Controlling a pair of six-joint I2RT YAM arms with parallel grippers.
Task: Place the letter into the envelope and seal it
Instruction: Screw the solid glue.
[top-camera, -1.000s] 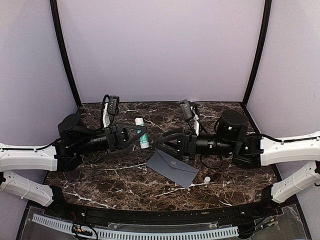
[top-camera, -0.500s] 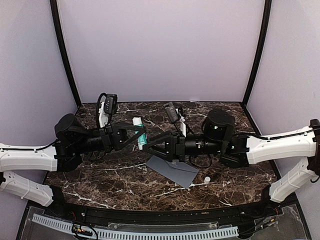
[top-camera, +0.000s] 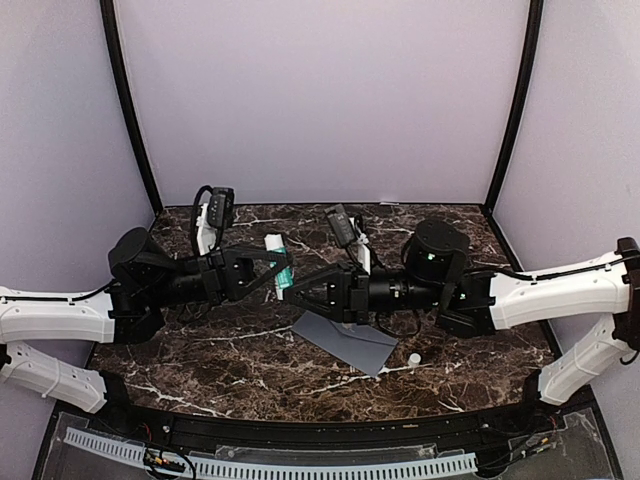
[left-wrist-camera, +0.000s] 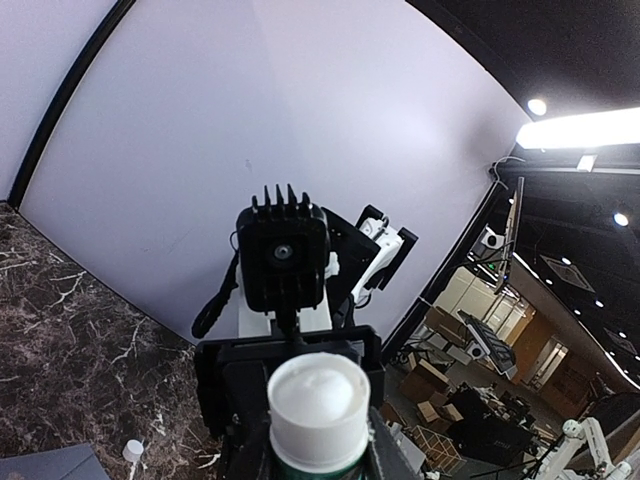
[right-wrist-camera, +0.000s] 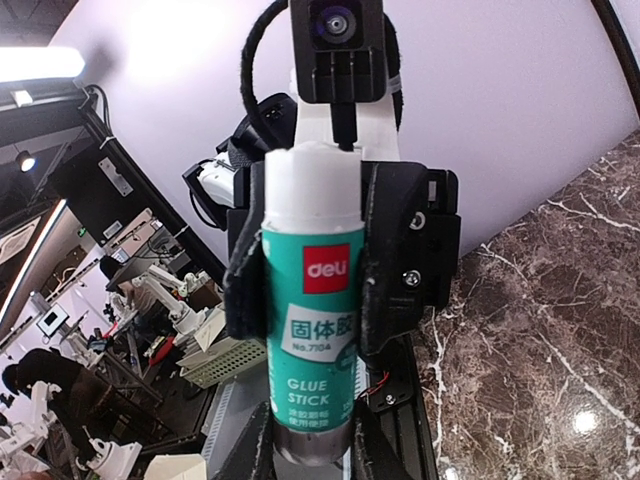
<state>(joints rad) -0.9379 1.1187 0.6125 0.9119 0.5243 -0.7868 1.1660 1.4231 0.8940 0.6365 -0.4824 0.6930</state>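
Evidently the step in hand is preparing the glue stick (right-wrist-camera: 310, 330), which hangs in the air between the two arms. The left end effector (top-camera: 272, 270) clamps the stick's green body, with the white end pointing up. The right end effector (top-camera: 297, 292) stands narrow on the stick's lower end, its fingers (right-wrist-camera: 375, 455) pressing on both sides. To do this well, the right fingers should stay in line with the upright stick, so that any twist or pull runs along its axis and does not lever it out of the left grip. The left should hold firm while the right alone works.

The envelope (top-camera: 355, 345) lies flat and slantwise on the counter (top-camera: 200, 360), partly under the right arm and just below the stick. A small white piece (top-camera: 414, 358) rests near its right corner. The letter shows in no view; whether it is inside the envelope cannot be told.
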